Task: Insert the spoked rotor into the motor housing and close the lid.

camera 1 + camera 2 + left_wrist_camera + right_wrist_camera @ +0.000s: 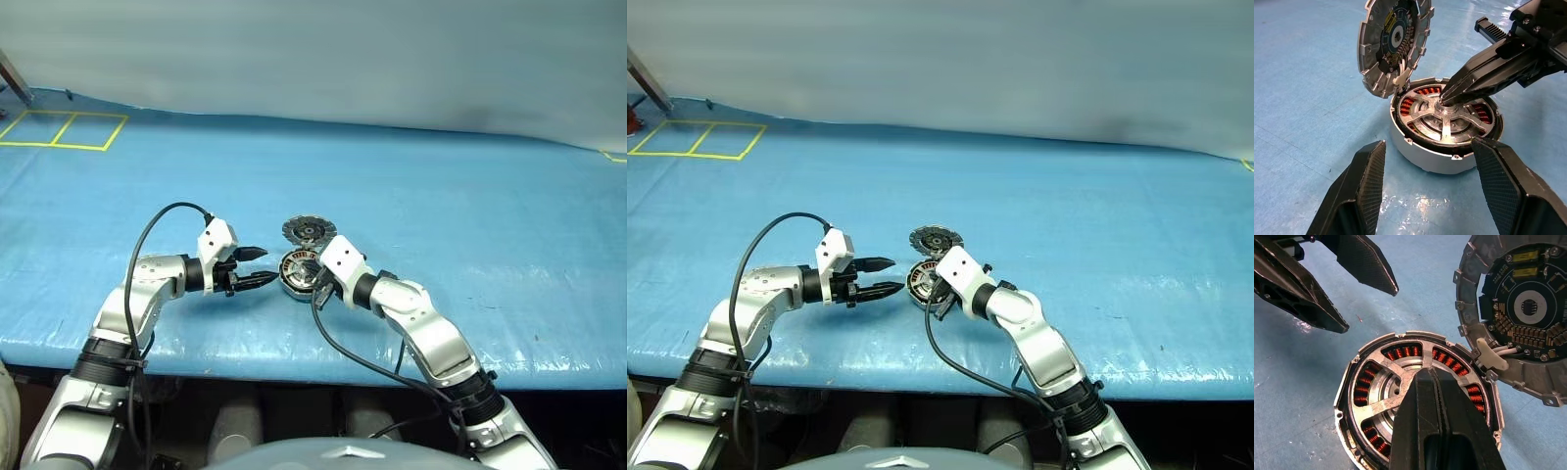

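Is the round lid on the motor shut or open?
Open. The lid stands tipped up beside the motor housing, its inner face showing, and the spoked rotor inside is uncovered.

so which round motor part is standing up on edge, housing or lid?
The lid: it stands tilted up at the rim of the motor housing, circuit side showing. The housing lies flat with the spoked rotor seated inside.

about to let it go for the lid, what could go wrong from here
1. The shut right pincer sits at the spoked rotor's hub inside the motor housing; dragging sideways as it leaves could tilt the rotor.
2. The lid stands open on edge, joined to the housing by thin white wires; closing could pinch them.
3. The open left pincer is beside the housing, not gripping it, so a push may slide it.
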{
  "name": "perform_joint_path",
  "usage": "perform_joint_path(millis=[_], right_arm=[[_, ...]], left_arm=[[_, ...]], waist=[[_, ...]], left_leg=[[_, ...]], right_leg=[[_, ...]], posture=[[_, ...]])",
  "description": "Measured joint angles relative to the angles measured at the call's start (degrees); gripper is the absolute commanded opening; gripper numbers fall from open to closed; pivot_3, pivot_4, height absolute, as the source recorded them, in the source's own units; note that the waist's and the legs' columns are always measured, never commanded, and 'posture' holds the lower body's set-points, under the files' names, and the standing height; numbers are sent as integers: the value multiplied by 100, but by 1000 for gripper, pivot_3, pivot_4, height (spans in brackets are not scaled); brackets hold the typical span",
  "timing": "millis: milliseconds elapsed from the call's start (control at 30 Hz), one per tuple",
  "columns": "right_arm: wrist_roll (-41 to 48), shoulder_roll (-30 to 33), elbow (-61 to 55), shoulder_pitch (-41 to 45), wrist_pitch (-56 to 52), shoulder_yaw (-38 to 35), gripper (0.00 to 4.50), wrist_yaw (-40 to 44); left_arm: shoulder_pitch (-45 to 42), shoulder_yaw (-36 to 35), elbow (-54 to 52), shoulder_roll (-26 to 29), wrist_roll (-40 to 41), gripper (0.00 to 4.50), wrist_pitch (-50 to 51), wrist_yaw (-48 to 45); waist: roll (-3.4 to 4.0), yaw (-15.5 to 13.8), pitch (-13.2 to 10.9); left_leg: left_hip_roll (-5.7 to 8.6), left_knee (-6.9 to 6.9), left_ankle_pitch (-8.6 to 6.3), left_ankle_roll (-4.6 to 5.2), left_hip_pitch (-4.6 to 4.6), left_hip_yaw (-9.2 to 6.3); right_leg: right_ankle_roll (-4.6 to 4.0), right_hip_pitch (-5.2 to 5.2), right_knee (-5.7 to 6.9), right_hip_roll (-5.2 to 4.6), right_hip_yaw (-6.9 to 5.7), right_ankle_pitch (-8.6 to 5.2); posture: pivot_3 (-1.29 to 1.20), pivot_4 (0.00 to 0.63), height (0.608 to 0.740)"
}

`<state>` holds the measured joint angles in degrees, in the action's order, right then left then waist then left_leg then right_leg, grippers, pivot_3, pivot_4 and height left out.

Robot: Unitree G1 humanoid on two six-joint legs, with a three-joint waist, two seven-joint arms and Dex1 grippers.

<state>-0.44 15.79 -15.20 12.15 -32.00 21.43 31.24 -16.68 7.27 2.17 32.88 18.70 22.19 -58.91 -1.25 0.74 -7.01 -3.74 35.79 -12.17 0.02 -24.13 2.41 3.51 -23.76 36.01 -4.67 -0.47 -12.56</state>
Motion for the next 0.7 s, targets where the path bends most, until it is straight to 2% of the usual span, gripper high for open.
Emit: perform_joint_path(millis=[233, 333, 700], right_arm=[[92, 47, -126, -15, -134, 39, 0, 8], [105, 82, -270, -31, -228, 105, 0, 25], [129, 123, -367, -67, -326, 215, 0, 5]], left_arm=[[0, 0, 0, -1, 3, 3016, 14, 0], [0, 0, 0, -1, 4, 3016, 18, 2], [0, 0, 0, -1, 11, 3016, 15, 3]], waist=[[4, -3, -51], [-2, -3, -74], [-1, -8, -85]], left_leg=[[-16, 11, -7, -9, -7, -12], [-16, 19, -7, -10, -13, -13], [-15, 23, -6, -11, -27, -19]], right_leg=[[1, 2, 0, 23, -1, -9], [28, 2, 0, 22, -1, -21], [14, -4, 0, 23, -3, -8]], posture=[[0, 150, 740], [0, 150, 740], [0, 150, 740]])
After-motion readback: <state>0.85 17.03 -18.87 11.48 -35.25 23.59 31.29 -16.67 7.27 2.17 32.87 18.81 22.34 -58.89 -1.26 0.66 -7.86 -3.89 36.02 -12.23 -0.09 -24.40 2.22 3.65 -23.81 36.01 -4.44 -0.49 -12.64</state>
